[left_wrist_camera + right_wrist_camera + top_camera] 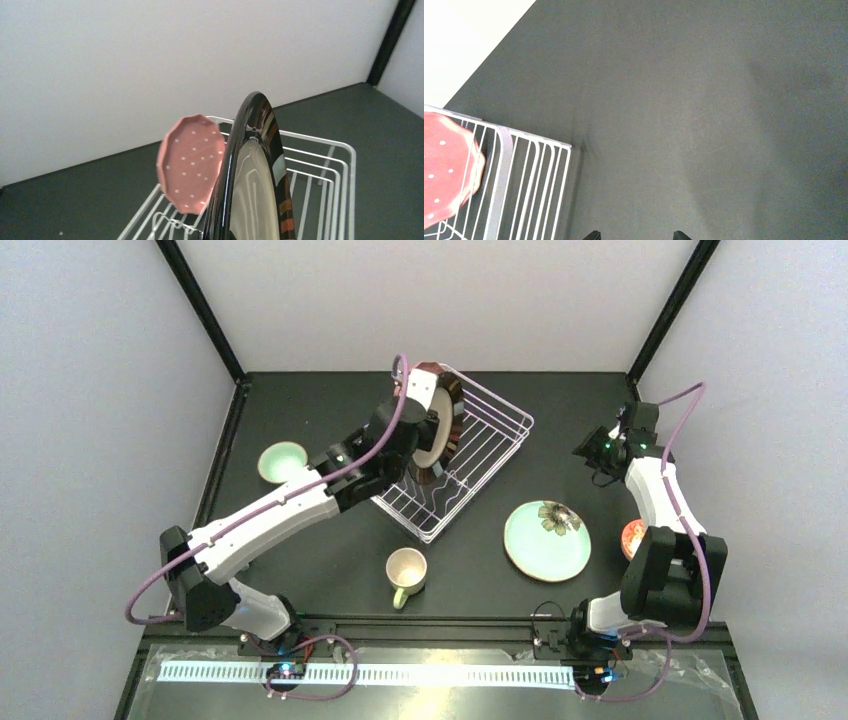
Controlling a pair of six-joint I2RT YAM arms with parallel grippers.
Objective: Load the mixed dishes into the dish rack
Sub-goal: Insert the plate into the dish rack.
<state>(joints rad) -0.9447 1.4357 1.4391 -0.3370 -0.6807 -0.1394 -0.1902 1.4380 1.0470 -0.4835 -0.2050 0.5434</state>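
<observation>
From above, the rack [480, 450] was seen set askew on the far middle of the table [480, 595]. The left arm [270, 515] was stretched out to it, and the left tool [422, 432] was pinched on the rim of the dark plate [447, 405], which was held on edge over the rack's far left part. The green bowl [282, 461] was set left of the rack, apart from it. The mug [406, 570] was stood mouth up near the rack's near corner, and the mint plate [547, 539] was laid flat to the right of the mug. The orange bowl [633, 538] was partly hidden behind the right arm [655, 500] at the table's right edge. The right tool [597, 452] was hung over bare table right of the rack, touching nothing. In the left wrist view, the dark plate [255, 190] was seen edge-on in the lower middle, with the fingers themselves out of frame. Beyond it the pink plate [191, 170] was stood on edge inside the rack [353, 180]. In the right wrist view, the right tool [636, 236] was spread, only its fingertips [594, 235] shown and nothing caught between them, above bare table [699, 125]. A corner of the rack [498, 185] was seen at lower left, with the pink plate [446, 170] inside it.
</observation>
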